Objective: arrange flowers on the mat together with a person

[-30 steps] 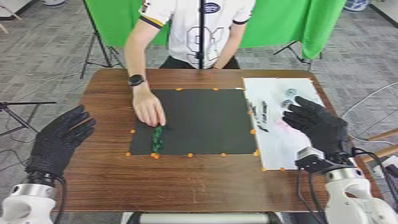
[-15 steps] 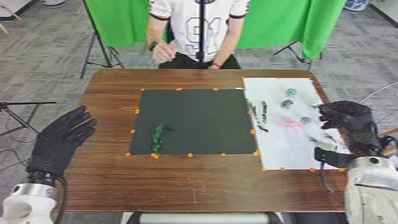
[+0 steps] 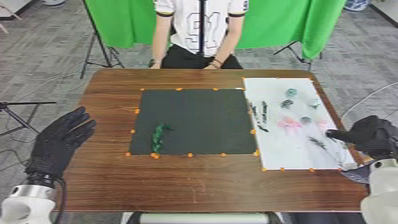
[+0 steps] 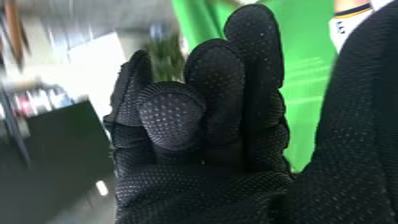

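In the head view, a green leafy sprig lies upright on the left part of the dark mat. On the white sheet are a pink flower, a pale green flower, dark narrow leaves and a thin sprig. My right hand is at the sheet's right edge, beside these flowers. My left hand is open beyond the table's left side. In the right wrist view my right hand has mostly closed fingers and holds nothing.
The brown table surrounds mat and sheet, with orange tabs along their edges. A person sits behind the far edge with both hands low, off the flowers. A green curtain hangs behind.
The person's hand has left the green sprig and drawn back to the far side. My right hand has moved right, off most of the white sheet. My left hand is unmoved.
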`<action>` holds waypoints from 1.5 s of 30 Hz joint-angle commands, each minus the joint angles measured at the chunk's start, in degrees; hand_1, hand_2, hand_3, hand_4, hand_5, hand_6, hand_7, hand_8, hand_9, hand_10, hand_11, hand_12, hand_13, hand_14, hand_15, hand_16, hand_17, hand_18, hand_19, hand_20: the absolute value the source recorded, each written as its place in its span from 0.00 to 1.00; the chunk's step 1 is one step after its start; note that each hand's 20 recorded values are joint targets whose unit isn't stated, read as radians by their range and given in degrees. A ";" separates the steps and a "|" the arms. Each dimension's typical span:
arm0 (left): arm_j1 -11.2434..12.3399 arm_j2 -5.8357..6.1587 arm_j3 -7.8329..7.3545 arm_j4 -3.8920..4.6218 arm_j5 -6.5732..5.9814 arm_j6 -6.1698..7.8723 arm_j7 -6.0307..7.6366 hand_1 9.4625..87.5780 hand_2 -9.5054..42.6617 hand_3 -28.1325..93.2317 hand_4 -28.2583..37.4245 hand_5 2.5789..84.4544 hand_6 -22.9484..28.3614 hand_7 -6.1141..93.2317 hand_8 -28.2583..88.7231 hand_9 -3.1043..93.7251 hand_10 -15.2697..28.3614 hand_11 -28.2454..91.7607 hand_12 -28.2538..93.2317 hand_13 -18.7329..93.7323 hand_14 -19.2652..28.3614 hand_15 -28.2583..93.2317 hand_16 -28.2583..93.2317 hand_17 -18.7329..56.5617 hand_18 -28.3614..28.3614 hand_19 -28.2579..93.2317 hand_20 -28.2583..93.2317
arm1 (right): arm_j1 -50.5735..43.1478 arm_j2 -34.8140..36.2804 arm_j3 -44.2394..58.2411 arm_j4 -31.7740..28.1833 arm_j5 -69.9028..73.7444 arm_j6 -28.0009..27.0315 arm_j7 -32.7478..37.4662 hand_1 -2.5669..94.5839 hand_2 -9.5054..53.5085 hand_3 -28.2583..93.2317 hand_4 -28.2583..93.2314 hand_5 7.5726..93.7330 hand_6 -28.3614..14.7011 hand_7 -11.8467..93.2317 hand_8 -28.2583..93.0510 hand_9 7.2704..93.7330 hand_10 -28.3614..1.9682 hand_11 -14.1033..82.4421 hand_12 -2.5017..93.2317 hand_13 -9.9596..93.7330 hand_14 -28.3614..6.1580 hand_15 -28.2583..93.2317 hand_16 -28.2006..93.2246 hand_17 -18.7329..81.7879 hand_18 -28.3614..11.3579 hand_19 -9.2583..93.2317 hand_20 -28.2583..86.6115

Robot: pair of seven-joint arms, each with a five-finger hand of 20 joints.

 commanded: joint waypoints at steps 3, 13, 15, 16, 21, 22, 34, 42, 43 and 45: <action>1.53 0.01 -0.44 -0.21 0.27 0.22 0.04 0.26 0.20 0.83 0.15 0.46 0.56 0.25 0.16 0.35 0.65 0.45 0.34 0.40 0.72 0.53 0.22 0.15 0.86 0.62 0.31 | -6.36 -0.41 6.60 -2.26 -2.85 -8.21 0.32 0.51 0.00 0.57 0.00 0.75 0.70 0.60 0.08 0.79 0.57 0.68 0.37 0.74 0.53 0.85 0.48 0.50 0.26 0.82 0.57; 1.37 -0.21 -0.31 -0.11 0.14 -0.13 -0.08 0.26 0.20 0.82 0.15 0.46 0.57 0.24 0.16 0.35 0.65 0.45 0.34 0.40 0.72 0.53 0.22 0.15 0.86 0.62 0.31 | -3.18 -1.23 2.71 0.10 -2.00 -10.21 1.89 0.46 0.00 0.64 0.00 0.73 0.69 0.55 0.10 0.76 0.56 0.66 0.37 0.72 0.53 0.84 0.47 0.48 0.26 0.81 0.56; 1.37 -0.23 -0.33 -0.13 0.19 -0.10 -0.20 0.26 0.20 0.82 0.15 0.46 0.57 0.24 0.16 0.35 0.66 0.45 0.34 0.40 0.73 0.53 0.22 0.15 0.85 0.62 0.31 | -2.46 -1.07 1.95 0.41 -2.23 -10.55 2.32 0.46 0.00 0.65 0.00 0.72 0.69 0.55 0.10 0.75 0.56 0.65 0.37 0.71 0.53 0.83 0.47 0.48 0.26 0.81 0.56; 1.33 -0.21 -0.29 -0.13 0.17 -0.09 -0.27 0.26 0.20 0.82 0.15 0.46 0.57 0.24 0.16 0.35 0.66 0.45 0.34 0.40 0.73 0.53 0.22 0.15 0.85 0.62 0.31 | -2.05 -0.95 1.51 0.57 -2.31 -10.94 2.66 0.45 0.00 0.65 0.00 0.72 0.69 0.55 0.10 0.75 0.56 0.65 0.36 0.71 0.53 0.83 0.47 0.48 0.26 0.81 0.56; 0.96 -0.12 -0.10 0.00 0.25 -0.23 -0.43 0.26 0.20 0.83 0.15 0.46 0.57 0.24 0.16 0.35 0.65 0.45 0.34 0.40 0.73 0.53 0.22 0.15 0.86 0.63 0.31 | -1.33 -0.81 0.23 1.04 -3.17 -11.37 4.66 0.45 0.00 0.66 0.00 0.71 0.68 0.55 0.10 0.74 0.56 0.65 0.36 0.71 0.53 0.83 0.46 0.47 0.26 0.80 0.56; 0.95 -0.10 -0.10 -0.01 0.24 -0.16 -0.42 0.26 0.20 0.82 0.15 0.46 0.57 0.24 0.16 0.35 0.65 0.45 0.34 0.40 0.73 0.53 0.22 0.15 0.86 0.63 0.31 | -0.87 -0.69 -0.16 1.09 -3.13 -11.74 5.43 0.45 0.00 0.66 0.00 0.71 0.68 0.55 0.10 0.74 0.56 0.65 0.37 0.71 0.53 0.83 0.46 0.47 0.26 0.80 0.56; 0.75 0.00 0.17 0.17 0.34 -0.66 -0.53 0.26 0.20 0.82 0.15 0.46 0.57 0.24 0.16 0.36 0.66 0.46 0.33 0.40 0.72 0.53 0.22 0.15 0.86 0.62 0.31 | 1.43 -0.46 -2.11 1.92 -2.07 -15.64 7.95 0.46 0.00 0.66 0.00 0.71 0.68 0.55 0.10 0.74 0.56 0.66 0.36 0.71 0.52 0.84 0.46 0.48 0.25 0.81 0.55; 0.49 -0.07 0.21 0.31 0.23 -0.74 -0.91 0.26 0.20 0.83 0.15 0.46 0.57 0.24 0.16 0.36 0.66 0.45 0.33 0.40 0.73 0.53 0.22 0.15 0.86 0.63 0.31 | 2.92 -1.04 -4.12 3.10 -1.52 -17.56 10.84 0.46 0.00 0.67 0.00 0.71 0.68 0.55 0.10 0.74 0.56 0.66 0.36 0.71 0.52 0.84 0.46 0.47 0.25 0.81 0.54; 0.34 -0.03 0.29 0.37 0.20 -0.70 -0.91 0.25 0.20 0.83 0.15 0.46 0.57 0.24 0.16 0.36 0.66 0.45 0.33 0.40 0.73 0.53 0.22 0.15 0.86 0.63 0.31 | 2.92 -1.07 -4.20 3.21 -1.47 -17.60 10.78 0.46 0.00 0.67 0.00 0.71 0.68 0.55 0.10 0.74 0.56 0.66 0.36 0.71 0.52 0.84 0.46 0.47 0.25 0.81 0.54; 0.24 -0.04 0.21 0.38 0.27 -0.82 -1.11 0.25 0.20 0.83 0.15 0.46 0.56 0.24 0.16 0.36 0.66 0.45 0.33 0.40 0.73 0.53 0.22 0.15 0.86 0.63 0.31 | 2.95 -1.13 -4.37 3.33 -1.10 -17.91 10.73 0.46 0.00 0.67 0.00 0.71 0.68 0.55 0.10 0.74 0.55 0.66 0.36 0.71 0.51 0.84 0.46 0.48 0.24 0.82 0.54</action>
